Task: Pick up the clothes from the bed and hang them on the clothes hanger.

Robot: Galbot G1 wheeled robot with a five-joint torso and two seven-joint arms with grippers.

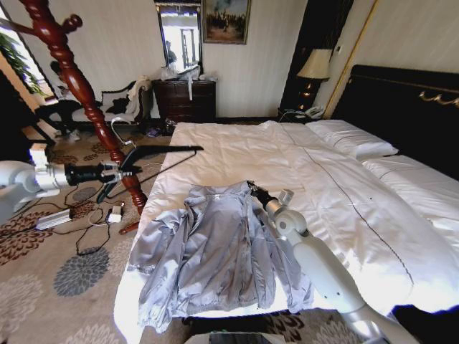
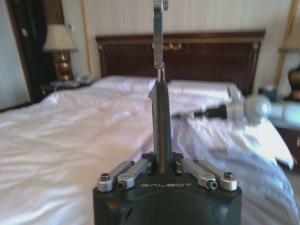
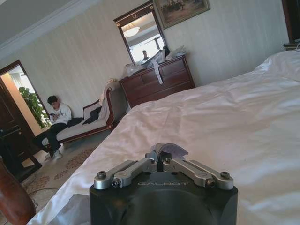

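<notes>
At the jacket (image 1: 215, 251) collar, right hand (image 1: 252, 189) pinched on fabric

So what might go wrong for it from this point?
The right gripper seems to pinch only a small fold at the collar of the jacket, so the shiny fabric could slip free when lifted. The left gripper holds the hanger near its middle, close to the wooden coat stand; it might knock against that.
</notes>
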